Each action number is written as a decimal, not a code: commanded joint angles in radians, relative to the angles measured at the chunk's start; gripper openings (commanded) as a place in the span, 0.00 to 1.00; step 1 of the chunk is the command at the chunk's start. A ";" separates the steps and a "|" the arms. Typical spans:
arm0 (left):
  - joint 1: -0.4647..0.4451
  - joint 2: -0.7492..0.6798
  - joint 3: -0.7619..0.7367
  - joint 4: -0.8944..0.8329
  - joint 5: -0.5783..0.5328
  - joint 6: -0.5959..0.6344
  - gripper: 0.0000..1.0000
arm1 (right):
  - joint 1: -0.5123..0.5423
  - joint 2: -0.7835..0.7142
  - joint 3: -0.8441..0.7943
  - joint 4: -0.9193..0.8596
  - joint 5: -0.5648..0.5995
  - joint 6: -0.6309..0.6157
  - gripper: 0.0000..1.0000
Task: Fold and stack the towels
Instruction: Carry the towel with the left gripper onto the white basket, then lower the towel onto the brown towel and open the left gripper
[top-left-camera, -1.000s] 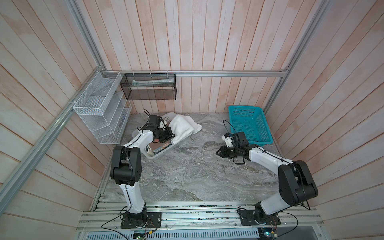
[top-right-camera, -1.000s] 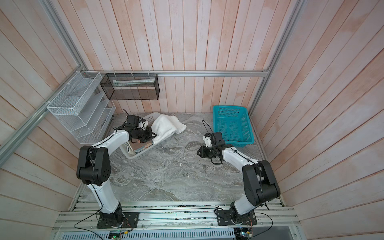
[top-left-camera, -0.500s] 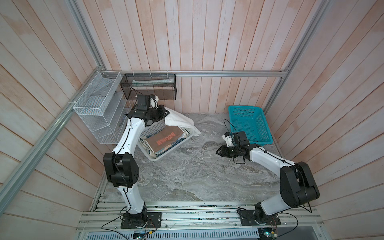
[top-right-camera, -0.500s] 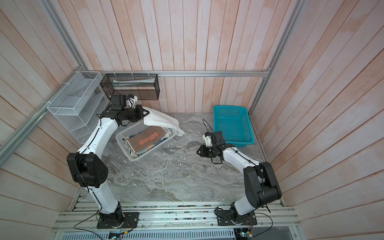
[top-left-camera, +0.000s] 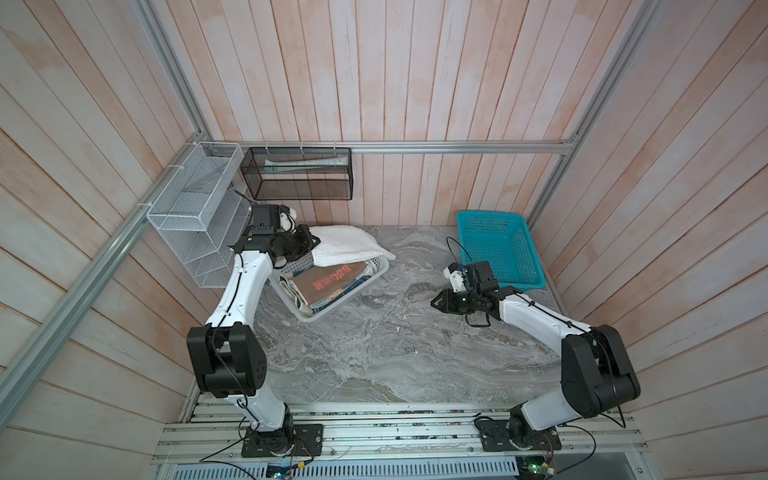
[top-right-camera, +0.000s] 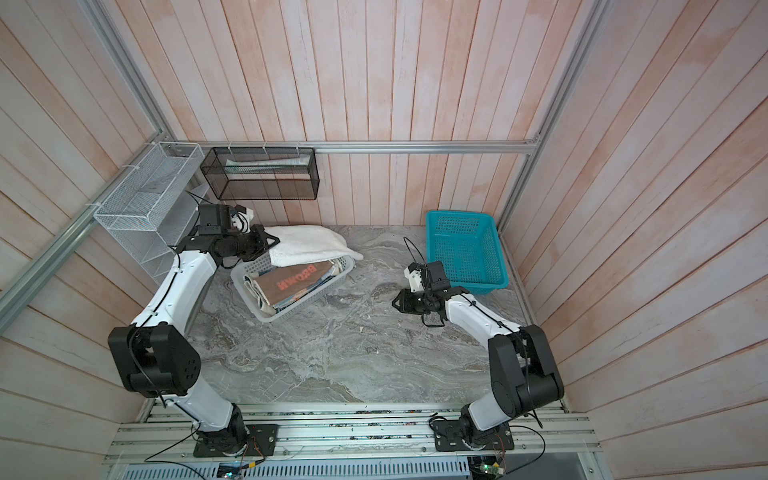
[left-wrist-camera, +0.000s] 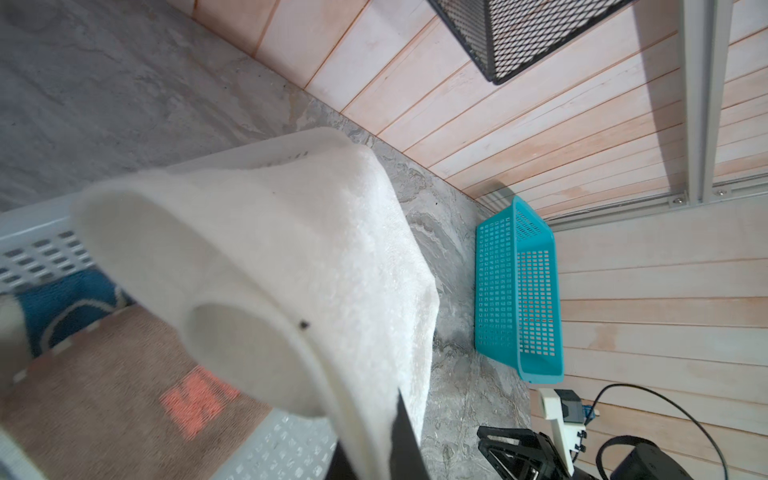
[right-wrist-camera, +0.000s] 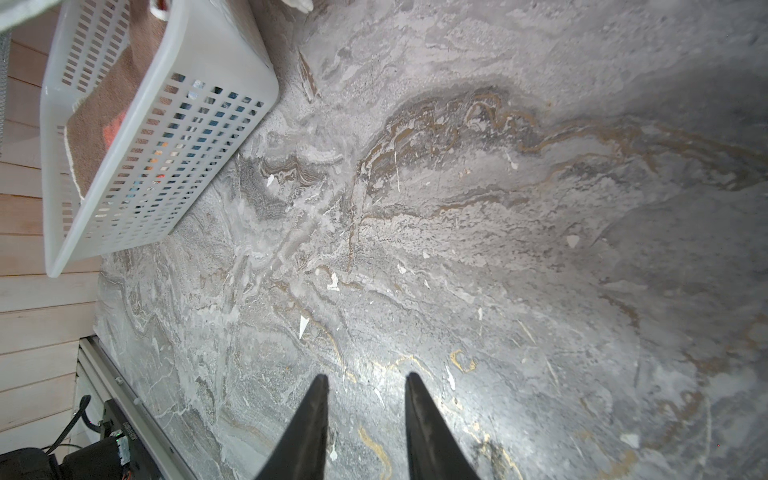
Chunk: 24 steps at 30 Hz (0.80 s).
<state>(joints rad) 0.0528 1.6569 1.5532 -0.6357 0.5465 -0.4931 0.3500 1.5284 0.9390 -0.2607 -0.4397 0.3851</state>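
Top views: pinching the white towel (top-left-camera: 347, 246) at one end with the left gripper (top-left-camera: 309, 243), held above the white basket (top-left-camera: 332, 312), leaving the far end draped over the basket's rim. Reads as a late step, laying the towel over those in the basket; folded ones already stacked there. Holding the right gripper (top-left-camera: 434, 300) low over the bare table (top-left-camera: 374, 353), between the two baskets, well apart from any cloth. In the white basket: salmon-brown towel (top-left-camera: 328, 282) on top, orange lettering up, more cloth under it, edges only. Teal basket (top-left-camera: 492, 215) by the right wall: empty. Black mesh bin (top-left-camera: 297, 195) on the back wall: something flat and pale inside, can't tell what. Wire rack (top-left-camera: 183, 216): looks empty

Left wrist: confirms the clamp, thick white terry squeezed between the black fingers. Blue towel (left-wrist-camera: 62, 303) with white outline just beside the salmon-brown one, both inside the basket

Right wrist: jaws parted narrowly, nothing between them, only table below. Blue and orange showing through the white basket's slotted wall

Next, by judgement: lay the towel down on the stack in the white basket, right gripper staying idle. Limp cloth, so likely to snag the rim
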 joint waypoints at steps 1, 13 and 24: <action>0.033 -0.067 -0.072 0.054 0.023 0.008 0.00 | 0.009 0.000 0.038 -0.017 -0.005 0.005 0.33; 0.119 -0.186 -0.321 0.124 0.022 -0.015 0.00 | 0.021 0.015 0.059 -0.036 0.001 -0.002 0.33; 0.181 -0.263 -0.374 0.027 -0.152 -0.023 0.49 | 0.030 0.013 0.067 -0.050 0.008 0.001 0.33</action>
<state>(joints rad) 0.2295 1.4513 1.1755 -0.5743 0.4793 -0.5262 0.3737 1.5314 0.9771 -0.2878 -0.4393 0.3885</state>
